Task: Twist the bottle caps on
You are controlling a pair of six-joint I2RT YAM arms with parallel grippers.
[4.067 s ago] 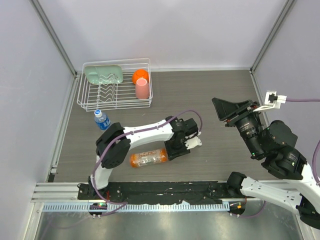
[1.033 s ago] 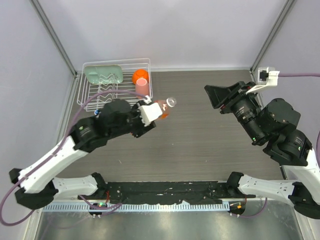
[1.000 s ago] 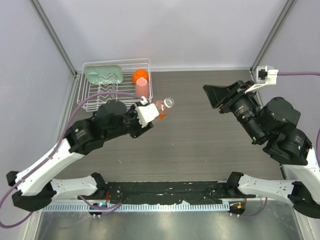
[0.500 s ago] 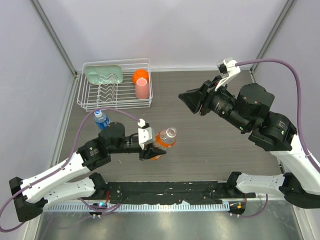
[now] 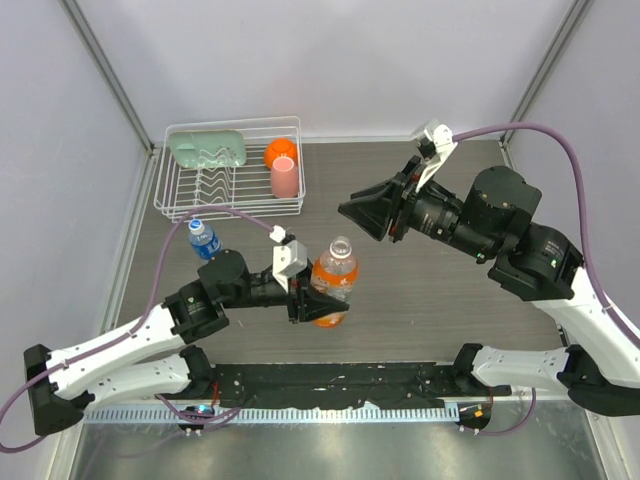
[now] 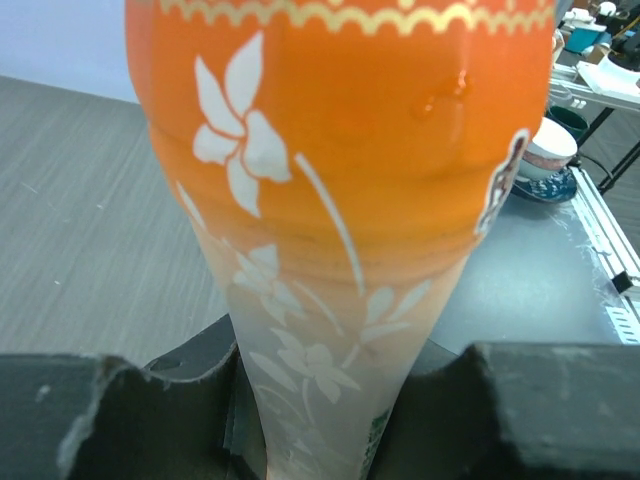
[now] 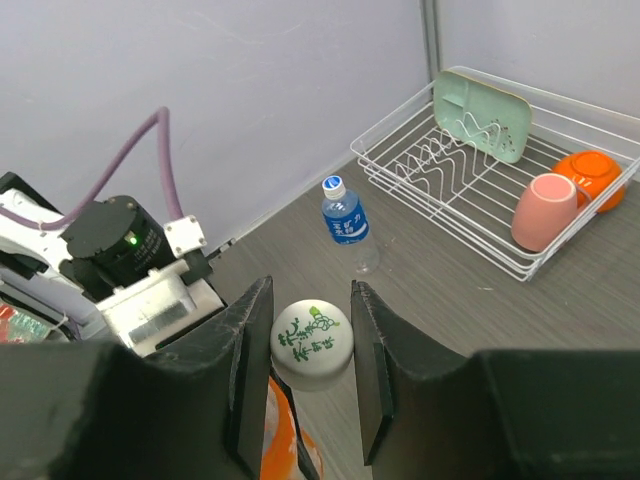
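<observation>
My left gripper (image 5: 312, 298) is shut on the lower body of the orange drink bottle (image 5: 331, 283) and holds it roughly upright above the table. The bottle fills the left wrist view (image 6: 340, 150). A white cap with green print (image 7: 312, 340) is off its neck, which is open. My right gripper (image 5: 362, 213) is shut on that cap, just right of and above the neck. In the right wrist view its fingers (image 7: 250, 350) frame the cap. The blue-label bottle (image 5: 204, 240) stands on the table with its bluish-white cap (image 7: 333, 186) on.
A white wire dish rack (image 5: 230, 195) stands at the back left, holding a green tray (image 5: 207, 149), an orange cup (image 5: 281, 152) and a pink cup (image 5: 284, 177). The rack also shows in the right wrist view (image 7: 420, 160). Grey walls enclose the table.
My left arm lifted the orange bottle from the table at the front middle and turned it upright. My right gripper swung left and up toward the bottle's open neck with the cap.
</observation>
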